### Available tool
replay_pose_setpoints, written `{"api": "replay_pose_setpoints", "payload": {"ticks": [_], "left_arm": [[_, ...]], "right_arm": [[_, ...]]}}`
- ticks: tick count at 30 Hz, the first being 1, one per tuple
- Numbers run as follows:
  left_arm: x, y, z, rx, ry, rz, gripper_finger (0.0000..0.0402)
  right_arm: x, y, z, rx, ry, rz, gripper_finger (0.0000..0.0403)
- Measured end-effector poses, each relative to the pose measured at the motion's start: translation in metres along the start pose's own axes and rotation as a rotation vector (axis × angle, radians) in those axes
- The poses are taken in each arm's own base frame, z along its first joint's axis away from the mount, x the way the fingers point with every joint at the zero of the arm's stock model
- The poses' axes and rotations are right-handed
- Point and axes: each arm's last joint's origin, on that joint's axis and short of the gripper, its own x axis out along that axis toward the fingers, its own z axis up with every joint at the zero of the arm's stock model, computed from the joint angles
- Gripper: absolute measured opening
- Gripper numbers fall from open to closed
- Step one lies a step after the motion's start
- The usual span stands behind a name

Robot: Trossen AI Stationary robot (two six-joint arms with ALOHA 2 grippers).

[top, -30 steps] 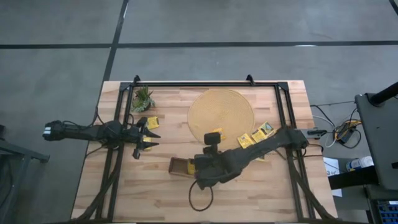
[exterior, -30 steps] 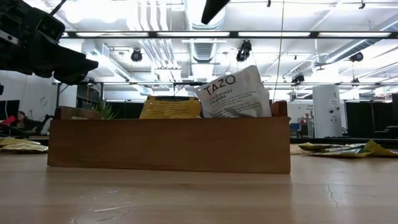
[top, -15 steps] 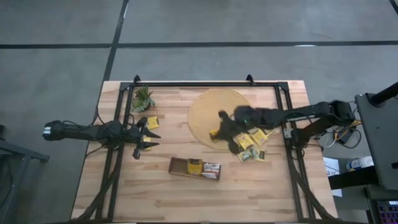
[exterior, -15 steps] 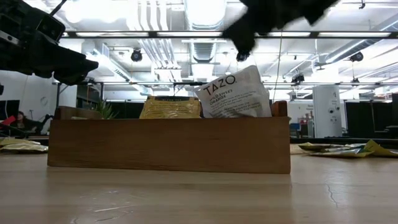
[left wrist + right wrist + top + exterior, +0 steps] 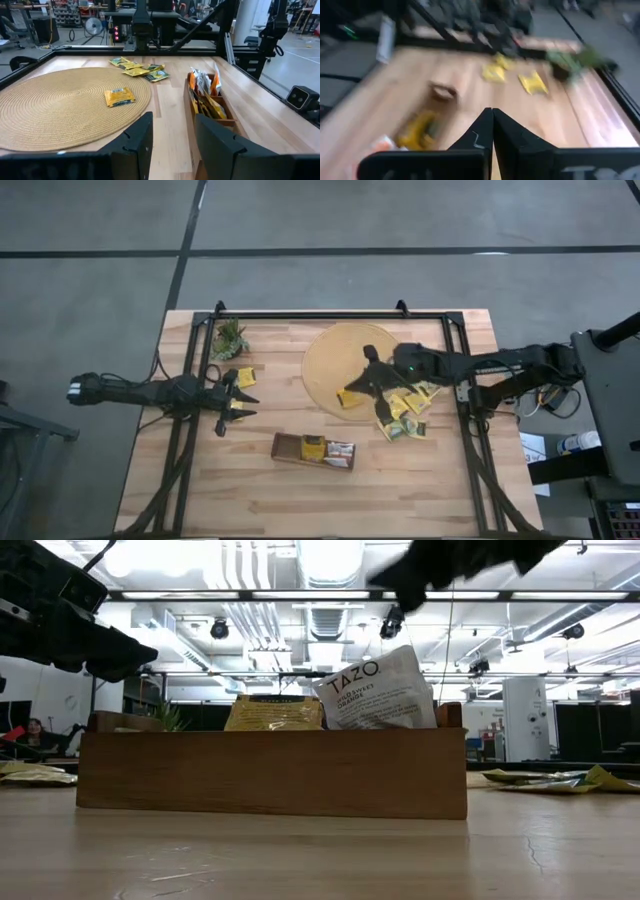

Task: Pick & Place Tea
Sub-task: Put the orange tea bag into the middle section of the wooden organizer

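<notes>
The right gripper has swung from the tray to over the mat.

table: pale wood planks, matt, grain seen | round mat: woven straw-like fibre, coiled, rough | tray: brown wood, smooth, matt | tea sachets: paper, printed, slightly creased | frame: black metal, matt | left gripper: dark plastic, dull sheen
</notes>
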Motion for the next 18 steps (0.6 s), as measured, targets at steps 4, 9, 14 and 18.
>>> {"api": "replay_pose_setpoints", "payload": {"ticks": [4,9,14,18], "left_arm": [[0.0,0.0,-0.001,-0.001,0.015,0.001,0.0139],[0.001,0.0,-0.003,-0.001,0.032,0.001,0.0139],[0.001,0.0,-0.003,-0.001,0.037,0.002,0.0139],[0.001,0.0,-0.003,-0.002,0.039,0.002,0.0139]], "right_arm": [[-0.001,0.002,0.002,-0.002,0.004,0.015,0.0009],[0.0,0.0,-0.009,-0.06,0.104,0.008,0.0008],[-0.002,-0.005,-0.016,-0.047,0.2,-0.141,0.0008],[-0.006,-0.011,-0.021,-0.101,0.281,-0.321,0.0008]]}}
